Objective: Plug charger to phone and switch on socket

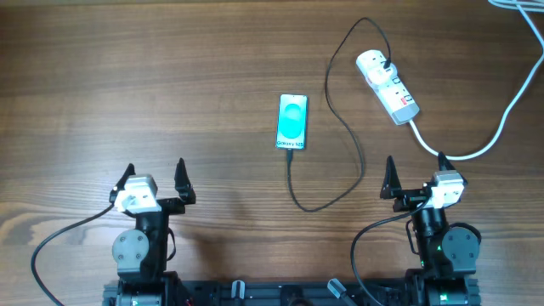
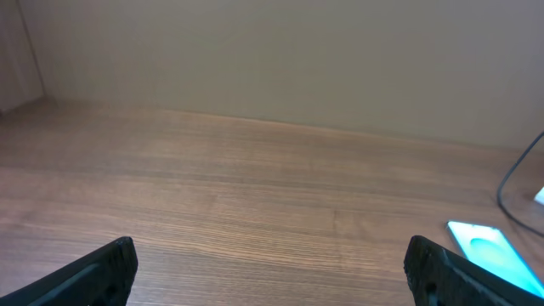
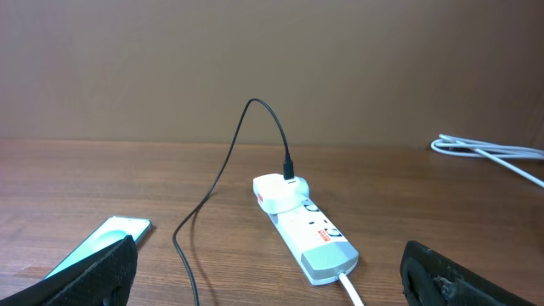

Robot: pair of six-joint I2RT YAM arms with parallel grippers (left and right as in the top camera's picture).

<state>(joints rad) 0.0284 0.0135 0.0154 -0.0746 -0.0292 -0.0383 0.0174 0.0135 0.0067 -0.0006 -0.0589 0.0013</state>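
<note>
Lying just above the middle of the overhead frame, the phone (image 1: 291, 121) is showing its lit teal screen. The charger (image 1: 344, 127) is running as a thin black cable from the phone's lower edge, looping down and right, then climbing to the upper right, where it is entering a white adapter on the top end of the socket (image 1: 388, 87). The connector tip is meeting the phone's lower edge, so the plugging step is looking done or very nearly so, though the pictures are too small to confirm that it is seated. The switch on the socket is too small to read, so flicking it on is probably the part left to do. The socket's white cord (image 1: 476, 144) is trailing off toward the right edge. Both arms are sitting low along the bottom of the frame, well apart from everything: the left gripper (image 1: 154, 172) at lower left and the right gripper (image 1: 416, 166) at lower right, each pointing up the bench (image 1: 170, 68) with jaws spread wide and holding nothing. The right one is sitting nearer the socket and is looking the likelier to reach the switch.
</note>
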